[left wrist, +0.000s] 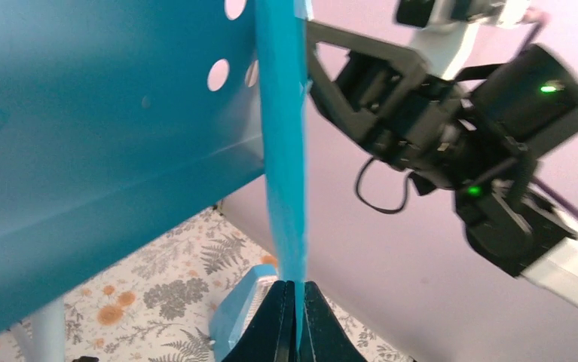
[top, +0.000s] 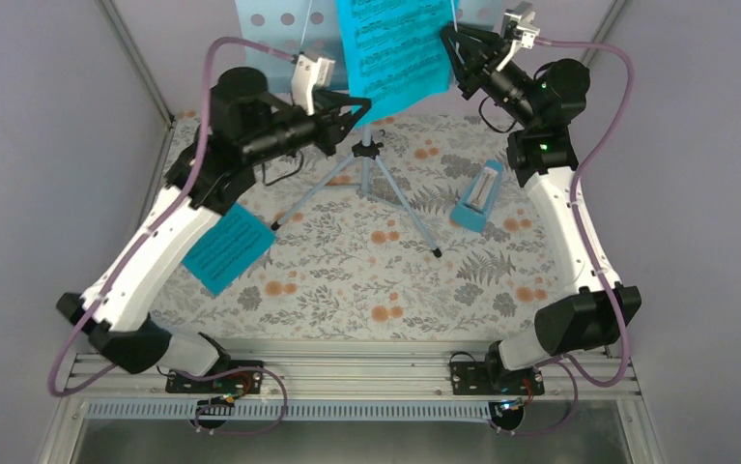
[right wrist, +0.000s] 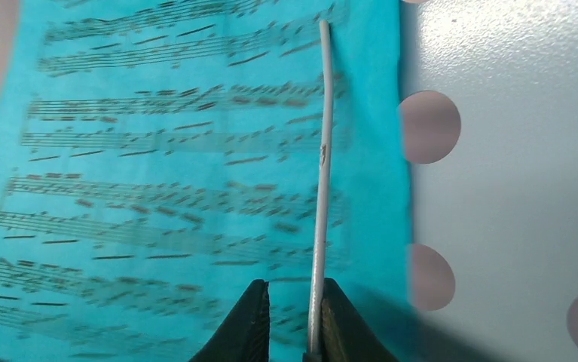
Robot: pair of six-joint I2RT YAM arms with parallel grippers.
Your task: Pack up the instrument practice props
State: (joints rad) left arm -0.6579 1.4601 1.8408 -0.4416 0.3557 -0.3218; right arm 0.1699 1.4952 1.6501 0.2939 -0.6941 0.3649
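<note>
Both arms reach up to the stand [top: 270, 21] at the far edge of the table [top: 347, 290]. The left gripper [left wrist: 292, 292] is pinched tight on the lower edge of the sheet [top: 390, 53] resting on the stand. The right gripper [right wrist: 293, 305] stands slightly apart, straddling the thin wire [right wrist: 320, 173] that lies over the sheet's right side; the wire brushes one finger but is not clamped.

The chief risk is a tear. If the left gripper pulls while the wire pins the page, the paper is likely to rip at the pinch. A sideways tug could also tip the stand on its thin legs [top: 400, 203], which would probably fall onto the metronome [top: 475, 198] just beside the right leg. The two grippers work close together across the sheet, so a careless swing could knock one into the other.

Room is tight up top, with the enclosure walls [top: 47, 116] near on both sides and behind. The open ground lies toward the arms' bases, between the legs and the near edge, where a second sheet [top: 228, 246] lies partly under the left arm.
</note>
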